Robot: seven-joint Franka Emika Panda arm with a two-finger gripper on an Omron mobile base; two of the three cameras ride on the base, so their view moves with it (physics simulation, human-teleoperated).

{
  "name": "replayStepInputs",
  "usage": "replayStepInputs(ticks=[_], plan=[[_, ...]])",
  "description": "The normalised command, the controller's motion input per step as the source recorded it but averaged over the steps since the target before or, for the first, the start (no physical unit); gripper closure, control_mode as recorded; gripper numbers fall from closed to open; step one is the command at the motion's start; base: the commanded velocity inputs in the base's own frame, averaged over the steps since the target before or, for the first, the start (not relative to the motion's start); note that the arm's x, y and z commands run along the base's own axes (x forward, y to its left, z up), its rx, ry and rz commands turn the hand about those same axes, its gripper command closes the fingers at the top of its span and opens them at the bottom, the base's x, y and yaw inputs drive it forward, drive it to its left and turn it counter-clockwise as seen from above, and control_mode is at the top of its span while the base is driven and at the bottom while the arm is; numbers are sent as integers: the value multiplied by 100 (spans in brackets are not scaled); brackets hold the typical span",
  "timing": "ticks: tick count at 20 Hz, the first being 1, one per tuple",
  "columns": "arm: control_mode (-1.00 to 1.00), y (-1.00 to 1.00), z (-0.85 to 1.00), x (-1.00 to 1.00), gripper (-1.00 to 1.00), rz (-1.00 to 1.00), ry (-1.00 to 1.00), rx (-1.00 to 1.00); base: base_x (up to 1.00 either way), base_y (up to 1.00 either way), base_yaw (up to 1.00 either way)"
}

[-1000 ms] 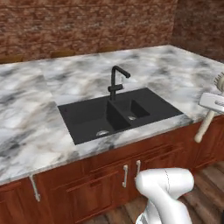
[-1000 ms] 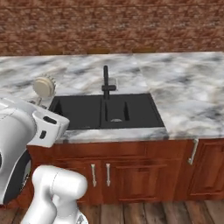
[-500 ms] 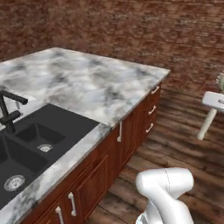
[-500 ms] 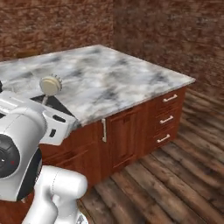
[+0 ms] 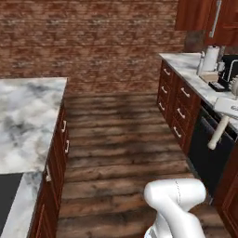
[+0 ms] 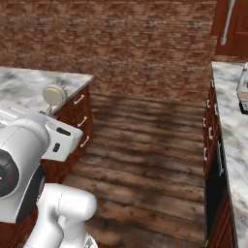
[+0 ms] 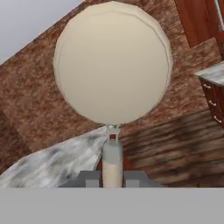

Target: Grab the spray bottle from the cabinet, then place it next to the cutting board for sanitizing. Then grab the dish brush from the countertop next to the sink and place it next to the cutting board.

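Note:
My gripper is shut on the thin handle of the cream dish brush, whose round head points away from the hand. In the left base view the gripper holds the brush at the right edge, level with the far countertop. Seen from the right base, the brush head stands above the hand. On that far countertop lies a tan cutting board, with a small pale shape, perhaps the spray bottle, beside it. The reddish cabinet hangs above. The sink shows at lower left.
A marble island with drawers stands on the left. Wood floor runs between it and the right counter run with its drawers and black dishwasher front. A paper-towel roll stands on the far counter. A brick wall closes the back.
The base has turned, so both base views swung from the sink island to the open floor and the far counter. The brush stays in the shut gripper.

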Motion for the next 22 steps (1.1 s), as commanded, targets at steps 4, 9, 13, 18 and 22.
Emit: replayStepInputs(ticks=[4,9,13,18,22], plan=[[100,0,0,0,100,0,0,0,0,0,-100],[100,0,0,0,100,0,0,0,0,0,-100],[100,0,0,0,100,0,0,0,0,10,-100],[100,0,0,0,100,0,0,0,23,40,-92],[100,0,0,0,100,0,0,0,60,72,-78]])
